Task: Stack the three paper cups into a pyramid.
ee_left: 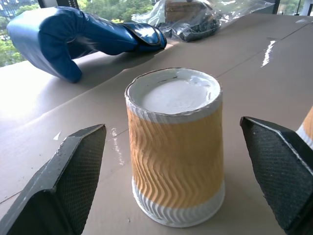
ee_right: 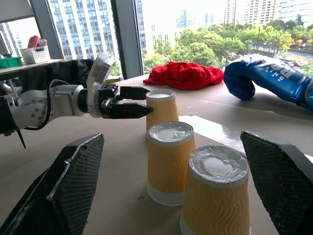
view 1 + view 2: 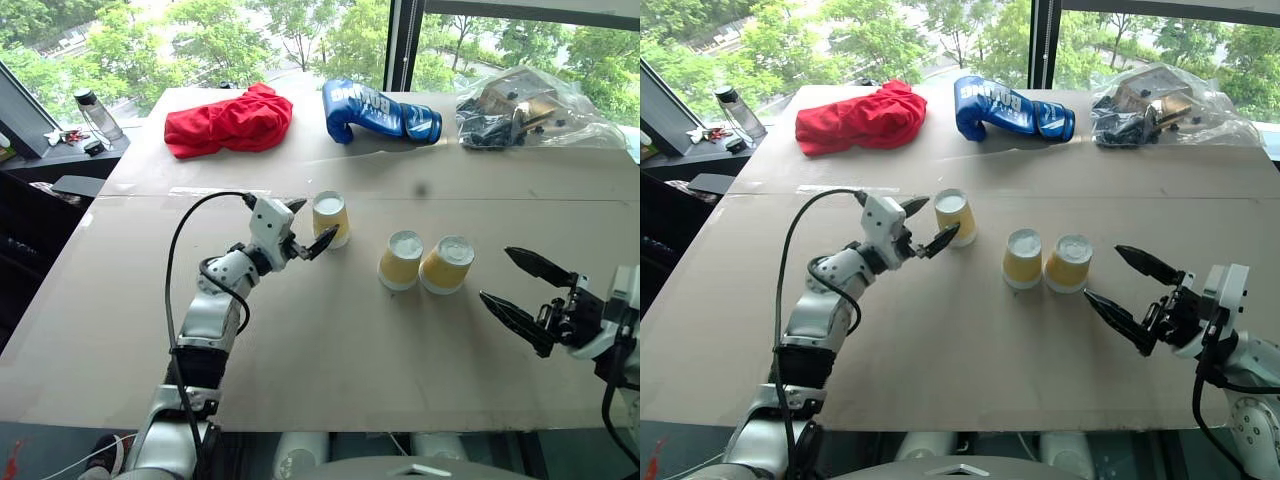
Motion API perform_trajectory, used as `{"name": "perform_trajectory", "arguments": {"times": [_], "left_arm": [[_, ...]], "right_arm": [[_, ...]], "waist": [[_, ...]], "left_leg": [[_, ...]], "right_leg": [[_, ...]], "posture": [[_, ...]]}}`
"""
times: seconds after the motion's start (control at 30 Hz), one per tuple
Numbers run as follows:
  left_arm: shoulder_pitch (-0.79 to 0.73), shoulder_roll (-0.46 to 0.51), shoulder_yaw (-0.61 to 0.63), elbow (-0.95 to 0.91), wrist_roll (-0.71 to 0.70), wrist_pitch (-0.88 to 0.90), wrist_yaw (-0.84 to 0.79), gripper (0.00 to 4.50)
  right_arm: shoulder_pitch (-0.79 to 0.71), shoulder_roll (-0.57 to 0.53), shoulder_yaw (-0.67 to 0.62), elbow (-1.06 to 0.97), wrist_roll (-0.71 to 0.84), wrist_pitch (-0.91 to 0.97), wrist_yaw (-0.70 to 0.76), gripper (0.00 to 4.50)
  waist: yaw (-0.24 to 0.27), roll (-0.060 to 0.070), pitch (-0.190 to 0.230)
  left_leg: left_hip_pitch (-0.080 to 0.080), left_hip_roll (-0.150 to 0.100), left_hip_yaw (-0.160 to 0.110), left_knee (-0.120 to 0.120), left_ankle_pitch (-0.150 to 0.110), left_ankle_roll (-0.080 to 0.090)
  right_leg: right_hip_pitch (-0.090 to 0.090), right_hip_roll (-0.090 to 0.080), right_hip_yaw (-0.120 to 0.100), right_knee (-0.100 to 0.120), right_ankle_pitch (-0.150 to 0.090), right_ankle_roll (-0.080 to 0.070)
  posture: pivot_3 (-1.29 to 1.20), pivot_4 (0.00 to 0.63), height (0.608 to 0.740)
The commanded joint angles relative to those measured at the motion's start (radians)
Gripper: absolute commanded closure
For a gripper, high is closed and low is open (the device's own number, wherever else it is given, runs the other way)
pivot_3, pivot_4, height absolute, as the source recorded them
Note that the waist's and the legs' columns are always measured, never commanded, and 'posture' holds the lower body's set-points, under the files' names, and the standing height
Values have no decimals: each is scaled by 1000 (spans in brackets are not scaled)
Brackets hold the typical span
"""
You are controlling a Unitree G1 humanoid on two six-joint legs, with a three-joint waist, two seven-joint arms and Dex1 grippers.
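We see three paper cups standing upside down on the worktop (image 3: 330, 370); two of them, the middle cup (image 3: 401, 260) and the right cup (image 3: 447, 264), stand touching side by side, and the third cup (image 3: 331, 218) stands apart to their left. Our left end effector (image 3: 308, 226) is open and level, with one finger on each side of this third cup; in the left wrist view the cup sits between the two fingers (image 1: 63, 181) with free space on both sides, so nothing is gripped yet. Our right end effector (image 3: 525, 287) is also open and empty, near the right cup but not touching it.

We judge that the next step is to close on the single cup and lift it onto the pair. The risks are these: the paper wall is soft, so a hard squeeze can crush it; a finger that arrives first can push the light cup over; a grip low on the tapered side can slip; and the right end effector can knock the pair apart if it moves closer. The blue glove (image 3: 378, 112) and the red cloth (image 3: 230, 122) lie well apart at the back.
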Motion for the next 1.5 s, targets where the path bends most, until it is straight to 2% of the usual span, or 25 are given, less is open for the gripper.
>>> {"name": "perform_trajectory", "arguments": {"times": [0.03,0.3,0.7,0.73,0.77,1.13,1.27,1.5], "left_arm": [[-67,-23,-11,100,21,-91,-33,0],[-142,-82,-15,229,19,-153,-93,0],[-133,-95,-14,241,24,-176,-107,0],[-132,-93,-15,241,28,-176,-104,497],[-131,-92,-15,240,29,-177,-105,645],[-124,-90,3,217,-16,-154,-141,645],[-124,-88,11,211,-20,-142,-141,1700],[-133,-90,26,190,-31,-120,-142,1700]], "right_arm": [[5,-7,-33,-52,25,-2,-15,93],[25,-6,-40,-69,22,-5,-30,93],[44,3,-45,-48,16,-28,0,93],[45,3,-45,-45,15,-30,3,0],[45,3,-45,-41,14,-33,7,0],[51,9,-35,-1,-2,-66,43,0],[51,11,-33,6,-4,-69,52,0],[47,22,-30,20,-12,-76,64,0]], "waist": [[-2,0,0],[-2,0,0],[-1,0,0],[-1,0,0],[-1,0,0],[-1,0,0],[-1,0,0],[-1,0,0]], "left_leg": [[0,0,0,0,0,0],[-1,0,0,0,0,0],[-1,0,0,0,0,0],[-1,0,0,0,0,0],[-1,0,0,0,0,0],[-1,0,0,0,0,0],[0,0,0,0,0,0],[0,0,0,0,0,0]], "right_leg": [[0,0,0,0,0,0],[0,0,0,0,0,0],[0,0,0,0,0,0],[0,0,0,0,0,0],[0,0,0,0,0,0],[0,0,0,0,0,0],[0,0,0,0,0,0],[0,0,0,0,0,0]], "posture": [[0,150,740],[0,150,740],[0,150,740],[0,150,740],[0,150,740],[0,150,740],[0,150,740],[0,150,740]]}}
